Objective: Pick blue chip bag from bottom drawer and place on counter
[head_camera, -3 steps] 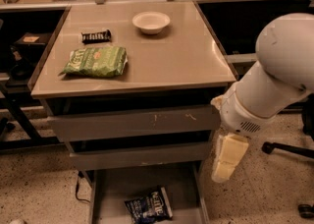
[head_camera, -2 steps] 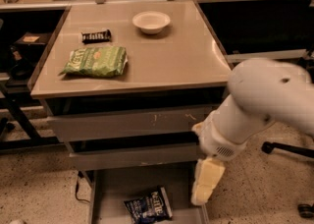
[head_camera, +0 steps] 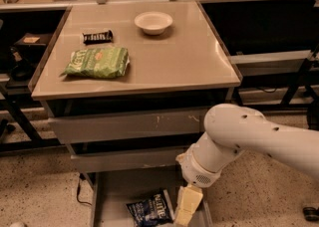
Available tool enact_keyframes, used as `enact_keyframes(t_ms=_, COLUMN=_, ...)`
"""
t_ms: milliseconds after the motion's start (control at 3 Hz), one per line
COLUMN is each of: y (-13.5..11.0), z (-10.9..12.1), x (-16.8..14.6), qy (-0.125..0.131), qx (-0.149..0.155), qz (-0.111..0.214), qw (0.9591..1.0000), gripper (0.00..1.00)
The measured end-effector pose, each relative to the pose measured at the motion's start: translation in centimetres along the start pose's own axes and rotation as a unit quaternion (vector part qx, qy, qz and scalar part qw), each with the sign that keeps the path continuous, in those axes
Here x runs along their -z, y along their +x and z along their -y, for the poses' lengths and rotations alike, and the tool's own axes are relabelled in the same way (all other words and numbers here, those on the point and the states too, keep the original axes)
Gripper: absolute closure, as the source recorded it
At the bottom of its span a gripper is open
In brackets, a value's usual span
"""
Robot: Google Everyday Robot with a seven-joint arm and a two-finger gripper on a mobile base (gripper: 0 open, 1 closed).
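The gripper hangs low over the pulled-out bottom drawer, just to the right of the blue chip bag, which lies flat on the drawer's grey floor. Whether the gripper is clenched or released I cannot tell. The white arm reaches in from the right, in front of the two upper drawers. On the counter, a green chip bag lies near the left edge, a black candy bar just behind it, and a white bowl near the back edge.
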State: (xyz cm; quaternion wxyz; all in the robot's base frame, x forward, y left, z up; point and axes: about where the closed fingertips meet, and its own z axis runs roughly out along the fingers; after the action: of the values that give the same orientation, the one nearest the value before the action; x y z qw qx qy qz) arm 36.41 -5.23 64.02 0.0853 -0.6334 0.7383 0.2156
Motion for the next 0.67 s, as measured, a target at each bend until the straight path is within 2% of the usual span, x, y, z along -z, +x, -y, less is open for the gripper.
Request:
enact_keyframes(t_ms=333, y=0.0, z=0.0, x=0.0, qy=0.000, qx=0.000, qz=0.000, qw=1.0000, gripper=0.00)
enact_keyframes(t_ms=667, y=0.4, z=-0.5, x=-4.5, qy=-0.022, qx=-0.011, qz=0.009, qw=0.9997, gripper=0.00)
